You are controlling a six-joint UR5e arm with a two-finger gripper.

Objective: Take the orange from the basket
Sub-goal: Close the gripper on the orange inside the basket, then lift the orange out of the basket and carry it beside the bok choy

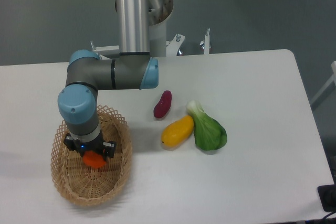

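Only one view to go on, a fixed camera looking down at the table from the front.

Taking the basket [118, 163] as the landmark: sits at the near-left part of the table, with the gripper [90, 153] hanging straight down into its middle. Orange [94, 159] right there inside the basket, roughly centre, poking out from under the wrist on the near side. Tucked directly beneath the gripper, not off to either side, so basically nothing left to line up sideways.

Looks clamped around the orange, black finger blocks sitting tight on both flanks of it. Fingertips themselves hidden by the wrist and the fruit though, so contact is a read, not a certainty. Also can't tell whether the orange rests on the basket floor or hangs slightly clear of it.

No long axis to worry about, round fruit, any grip angle about as good as another. Next move probably just straight up, out past the woven rim. Rim close beside the gripper's left finger, so little room there.

Right of the basket, well apart from it: purple vegetable [162, 104] furthest back, yellow fruit [177, 131] nearer, leafy green vegetable [208, 129] touching the yellow one's right side. None of them in the way.
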